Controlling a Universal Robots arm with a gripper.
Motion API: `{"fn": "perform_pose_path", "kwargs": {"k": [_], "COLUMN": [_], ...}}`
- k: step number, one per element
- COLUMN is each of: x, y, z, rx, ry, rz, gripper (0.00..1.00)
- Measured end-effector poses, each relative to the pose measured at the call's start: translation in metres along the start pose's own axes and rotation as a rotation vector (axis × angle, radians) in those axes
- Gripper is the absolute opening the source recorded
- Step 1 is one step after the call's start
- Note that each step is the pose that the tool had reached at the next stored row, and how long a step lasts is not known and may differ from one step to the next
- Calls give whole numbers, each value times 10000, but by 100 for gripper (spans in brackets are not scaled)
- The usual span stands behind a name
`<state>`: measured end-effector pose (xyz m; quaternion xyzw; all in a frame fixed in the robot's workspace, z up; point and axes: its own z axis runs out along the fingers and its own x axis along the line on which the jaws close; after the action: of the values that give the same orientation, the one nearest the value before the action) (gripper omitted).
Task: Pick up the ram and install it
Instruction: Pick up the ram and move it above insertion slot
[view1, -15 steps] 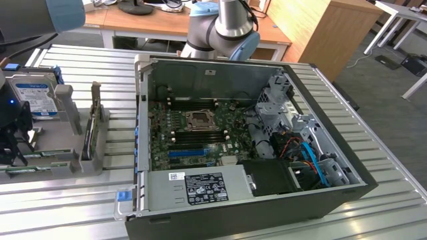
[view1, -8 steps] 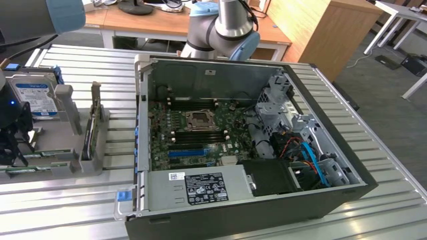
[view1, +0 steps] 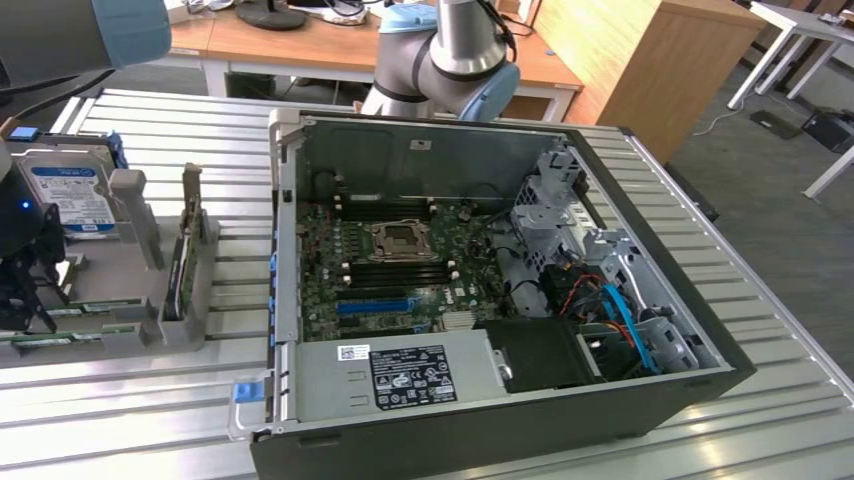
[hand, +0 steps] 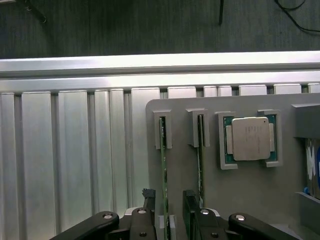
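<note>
Two ram sticks stand on edge in slots of a grey holder (hand: 240, 200). In the wrist view, my gripper (hand: 169, 212) is open, with its dark fingers (hand: 148, 199) on either side of the nearer green ram (hand: 163, 165). There is a gap on both sides of the ram. The second ram stick (hand: 201, 160) stands just outside the other finger. In the exterior view the gripper (view1: 24, 285) hangs at the far left over the ram sticks (view1: 80, 306). The open computer case (view1: 287, 250) lies to the exterior view's right, and its motherboard memory slots (view1: 400, 270) are bare.
The holder also carries a processor chip (hand: 248, 139), a silver hard drive with a blue label (view1: 67, 198) and an upright card (view1: 187, 260). The case holds a blue expansion slot (view1: 374, 303), a power supply (view1: 400, 375) and cables (view1: 607, 305). The table is ribbed aluminium (view1: 787, 330).
</note>
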<state>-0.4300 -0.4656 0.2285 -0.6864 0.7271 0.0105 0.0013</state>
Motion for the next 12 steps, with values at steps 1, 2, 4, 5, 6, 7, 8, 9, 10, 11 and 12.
{"fn": "perform_pose_path", "kwargs": {"k": [1, 2, 4, 5, 6, 7, 8, 9, 10, 11, 12], "x": [0, 3, 14, 19, 22, 22, 21, 22, 22, 23, 23], "y": [0, 0, -1, 0, 0, 0, 0, 0, -1, 0, -1], "z": [1, 3, 2, 1, 1, 1, 1, 1, 2, 9, 16], "rx": [0, 2, 1, 0, -1, 0, 0, 0, 0, 4, 11], "ry": [0, -2, -1, 0, 1, 0, 0, 0, 0, -1, -1], "rz": [-1, -2, -7, -9, -9, -8, -7, -7, -9, -9, -10], "gripper": [36, 36, 36, 36, 36, 36, 36, 36, 36, 36, 36]}}
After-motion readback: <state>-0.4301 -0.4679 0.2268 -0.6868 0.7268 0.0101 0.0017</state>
